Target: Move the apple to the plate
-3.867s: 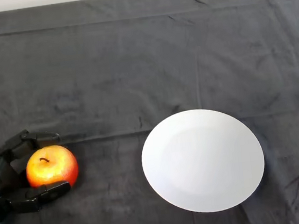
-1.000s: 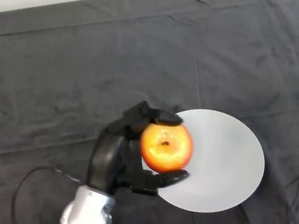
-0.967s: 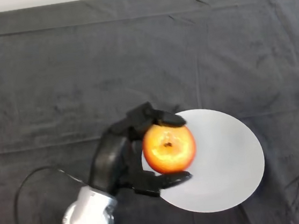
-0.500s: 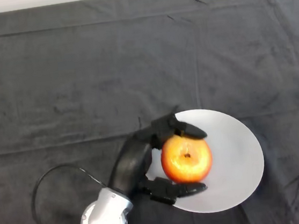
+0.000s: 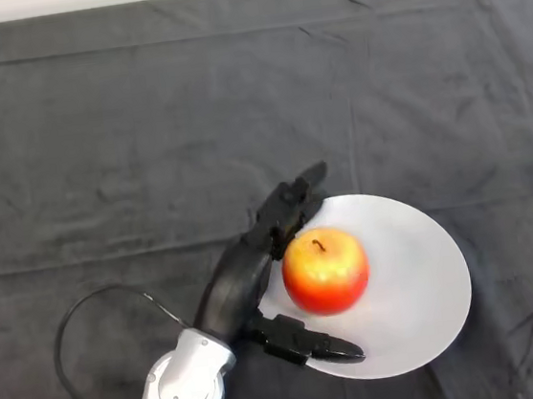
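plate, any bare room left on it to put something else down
Yes: the right half of the plate, right of the apple, is bare. The left part is crowded: the apple sits there with the open left hand spread around it.

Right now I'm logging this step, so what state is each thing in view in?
Red-and-yellow apple: resting on the plate, stem up, not gripped.
Round white plate: flat on the cloth, holding the apple on its left part.
Black left hand: open, fingers spread either side of the apple.
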Motion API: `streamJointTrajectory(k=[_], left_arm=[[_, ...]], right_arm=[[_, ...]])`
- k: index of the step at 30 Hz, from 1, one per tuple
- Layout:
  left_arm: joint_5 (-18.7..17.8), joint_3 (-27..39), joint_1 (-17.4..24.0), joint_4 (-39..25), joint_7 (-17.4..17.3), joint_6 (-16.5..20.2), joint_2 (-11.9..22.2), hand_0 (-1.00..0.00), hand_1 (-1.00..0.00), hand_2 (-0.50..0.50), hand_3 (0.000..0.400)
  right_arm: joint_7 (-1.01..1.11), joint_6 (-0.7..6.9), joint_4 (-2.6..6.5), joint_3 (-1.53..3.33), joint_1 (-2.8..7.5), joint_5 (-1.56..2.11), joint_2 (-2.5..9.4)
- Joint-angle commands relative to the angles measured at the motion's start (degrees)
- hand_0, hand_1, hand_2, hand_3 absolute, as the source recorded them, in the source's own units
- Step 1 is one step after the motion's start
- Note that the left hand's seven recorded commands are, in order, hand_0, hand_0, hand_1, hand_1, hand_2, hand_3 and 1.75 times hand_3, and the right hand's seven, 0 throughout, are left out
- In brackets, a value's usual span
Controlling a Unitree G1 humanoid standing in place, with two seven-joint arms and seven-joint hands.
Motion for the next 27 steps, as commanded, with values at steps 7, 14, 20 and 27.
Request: streamJointTrajectory(k=[7,14,20,27], left_arm=[[-0.04,-1.44,-2.69,2.10,0.41,-1.48,2.86,0.00,0.00,0.00,0.000],[-1.66,1.72,-2.31,1.02,-0.72,-3.36,6.05,0.00,0.00,0.00,0.000],[-2.58,5.27,-1.64,1.12,-0.47,-5.64,7.81,0.00,0.00,0.00,0.000],[-3.23,9.03,-0.88,2.09,0.17,-7.96,8.78,0.00,0.00,0.00,0.000]], right_arm=[[-0.23,0.22,-0.40,-0.35,-0.16,0.01,-1.21],[-0.22,0.24,-0.39,-0.35,-0.16,0.01,-1.21],[-0.21,0.26,-0.39,-0.35,-0.16,0.01,-1.21],[-0.20,0.27,-0.38,-0.35,-0.16,0.00,-1.21]])
